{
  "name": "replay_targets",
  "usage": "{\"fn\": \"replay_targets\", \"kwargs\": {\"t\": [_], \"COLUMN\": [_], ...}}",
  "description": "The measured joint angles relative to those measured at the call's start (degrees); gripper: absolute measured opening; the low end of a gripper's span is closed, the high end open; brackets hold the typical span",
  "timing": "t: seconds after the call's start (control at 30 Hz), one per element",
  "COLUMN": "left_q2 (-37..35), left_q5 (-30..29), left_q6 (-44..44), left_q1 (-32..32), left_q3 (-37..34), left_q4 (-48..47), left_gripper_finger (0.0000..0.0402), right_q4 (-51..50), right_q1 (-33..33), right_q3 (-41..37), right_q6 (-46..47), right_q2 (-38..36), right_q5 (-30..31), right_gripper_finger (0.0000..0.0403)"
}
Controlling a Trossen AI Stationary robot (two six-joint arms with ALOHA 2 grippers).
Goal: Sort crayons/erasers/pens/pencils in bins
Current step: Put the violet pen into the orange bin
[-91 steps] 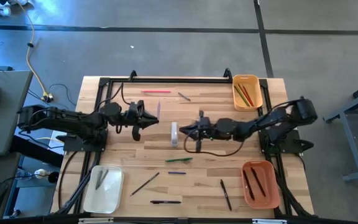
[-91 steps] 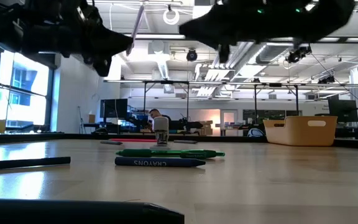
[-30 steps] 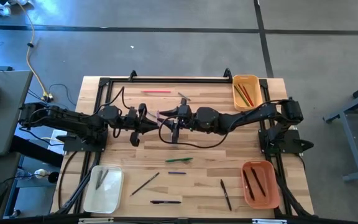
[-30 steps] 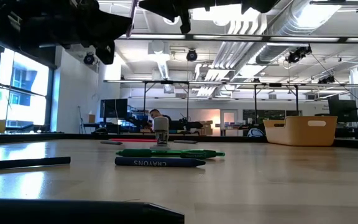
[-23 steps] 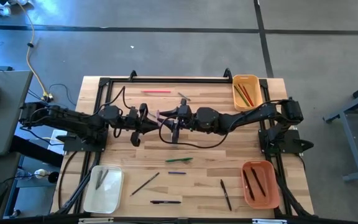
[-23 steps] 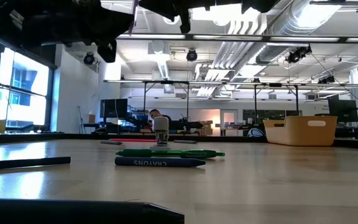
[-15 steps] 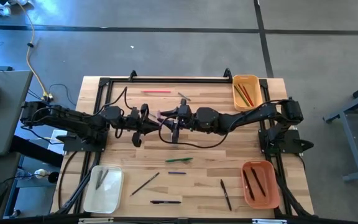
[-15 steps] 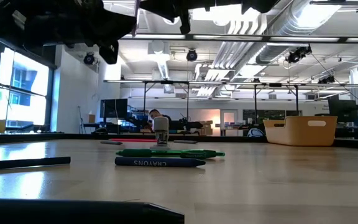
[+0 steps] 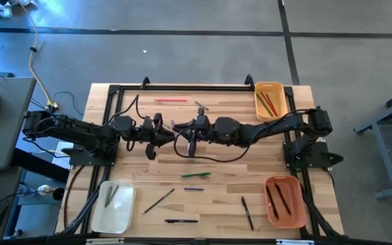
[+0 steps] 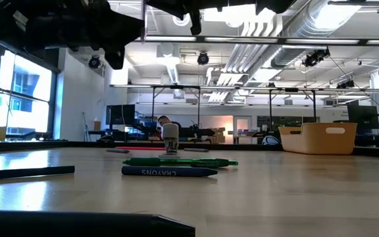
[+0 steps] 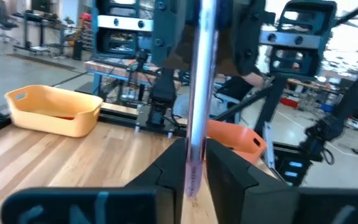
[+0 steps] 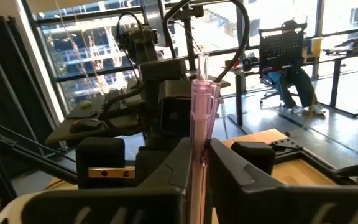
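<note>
A pink see-through pen [image 12: 202, 124] stands upright in the air above the table's middle, between my two grippers, which meet there tip to tip. My right gripper [image 12: 199, 162] comes from the table's right and is shut on it. My left gripper [image 11: 196, 168] comes from the left, and its fingers stand close on either side of the pen's lower end [image 11: 194, 183] with a thin gap. From above, the pen [image 9: 174, 126] is a small pink mark between the left gripper [image 9: 169, 131] and the right gripper [image 9: 182, 131]. In the low view it is a thin pale line [image 10: 145, 16]. My right gripper pinches the pen's barrel [image 12: 201, 146] between its two fingers, below the clip end [image 12: 201, 68]. The fingers come level from the table's right and lie across the pen. The pen stands upright, lifted well clear of the table.
A yellow-orange bin [image 9: 280, 92] with pencils is at the far right, an orange bin [image 9: 293, 204] with pens at the near right, a cream bin [image 9: 121, 212] at the near left. Loose on the table are a red pencil [image 9: 171, 100], a green pen [image 9: 196, 175], a blue crayon [image 10: 170, 172] and dark pens [image 9: 248, 213].
</note>
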Motion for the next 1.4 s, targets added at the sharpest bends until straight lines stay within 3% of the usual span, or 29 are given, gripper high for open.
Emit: {"fn": "replay_targets", "kwargs": {"t": [0.23,0.4,0.7,0.83,1.07,1.4], "left_q2": [-0.5,-1.7,-1.8,-1.8,-1.8,-2.7], "left_q5": [-0.6,-0.5,-0.3,-0.4,-0.6,-0.6], "left_q6": [-1.1,0.1,1.5,1.9,2.0,1.2], "left_q1": [1.0,1.3,1.2,1.2,1.3,1.3], "left_q3": [0.0,0.0,0.0,0.0,0.0,-0.4], "left_q4": [-0.2,-1.1,-1.9,-2.1,-2.2,-2.1], "left_gripper_finger": [0.0100,0.0111,0.0066,0.0037,0.0002,0.0001], "right_q4": [-7.4,-14.2,-21.8,-29.7,-52.2,-88.5], "right_q1": [0.0,1.2,5.6,8.4,13.2,27.9], "right_q3": [0.0,0.0,0.0,0.0,0.0,0.0], "right_q6": [-0.3,0.0,0.2,4.8,27.8,76.6], "right_q2": [-3.1,-7.1,-12.4,-15.2,-20.9,-26.5], "right_q5": [3.8,7.8,15.9,18.9,19.3,6.9], "right_gripper_finger": [0.0007,0.0007,0.0007,0.0007,0.0007,0.0007]}}
